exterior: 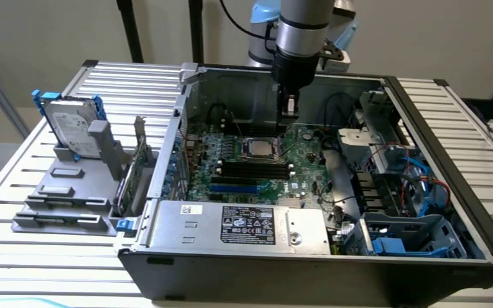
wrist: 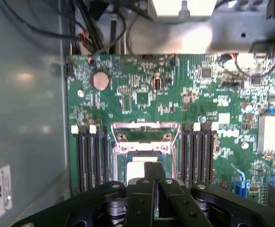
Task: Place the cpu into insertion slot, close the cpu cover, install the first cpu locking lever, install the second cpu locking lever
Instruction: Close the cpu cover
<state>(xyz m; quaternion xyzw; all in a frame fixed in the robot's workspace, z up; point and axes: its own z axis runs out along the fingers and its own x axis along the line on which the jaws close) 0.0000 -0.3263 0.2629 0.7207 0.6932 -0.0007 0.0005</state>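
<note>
Closed fingers [wrist: 149, 176] hang just above the insertion slot [wrist: 135, 168].

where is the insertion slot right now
In the exterior view the insertion slot sits central on the motherboard, just below the gripper, with black memory slots nearer the camera.

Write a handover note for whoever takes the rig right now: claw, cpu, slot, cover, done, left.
Claw: shut, nothing seen between its fingers, hanging just above the insertion slot.
Cpu: looks seated in the slot, pale face up.
Cpu cover: appears swung open, at one edge of the slot.
Done: cpu placement, it seems.
Left: closing the cover and both locking levers; the levers themselves cannot be made out.
</note>
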